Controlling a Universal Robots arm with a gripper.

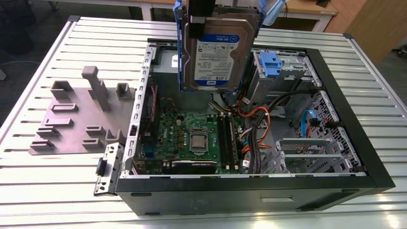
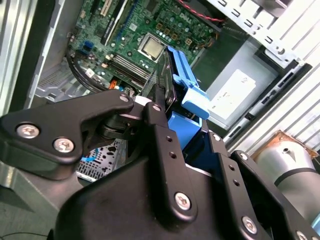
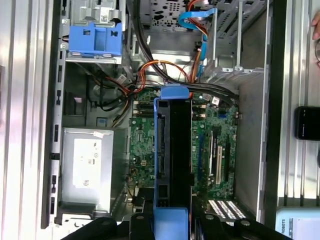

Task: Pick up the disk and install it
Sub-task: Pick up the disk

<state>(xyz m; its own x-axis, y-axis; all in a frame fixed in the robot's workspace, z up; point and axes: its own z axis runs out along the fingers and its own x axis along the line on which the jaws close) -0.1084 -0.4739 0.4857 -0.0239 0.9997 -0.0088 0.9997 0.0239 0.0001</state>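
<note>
Disk [image 1: 213, 52] hangs in the air at twelve o'clock in the exterior view, over the far end of an open computer case [image 1: 356, 143]. The case stands on a slatted metal table [image 1: 51, 191]. A grey fixture plate [image 1: 70, 119] lies on the table at nine o'clock of the case.

Inside the case, the green motherboard [image 1: 190, 138] covers the floor at about six o'clock of the disk. A big grey box [image 3: 87, 165] with a white sticker shows beside the motherboard in the first wrist view.

The disk is a flat silver drive with a white-and-blue label facing the exterior camera and a blue plastic frame round its edges. It is upright, with its long axis running from twelve to six o'clock. It touches nothing in the case.

In the first wrist view the disk [image 3: 172, 150] is seen edge-on. It reaches straight out from the gripper [image 3: 171, 222] toward the motherboard, so its long axis carries on the pincer's own line.

The pincer is pressed onto the disk, with black fingers on either side of the blue frame. It holds the disk's upper end.

A small blue latch [image 1: 270, 64] on a grey cage sits at about three o'clock of the disk's lower half, near but apart. I judge this sideways offset to be the relation that matters most.
</note>
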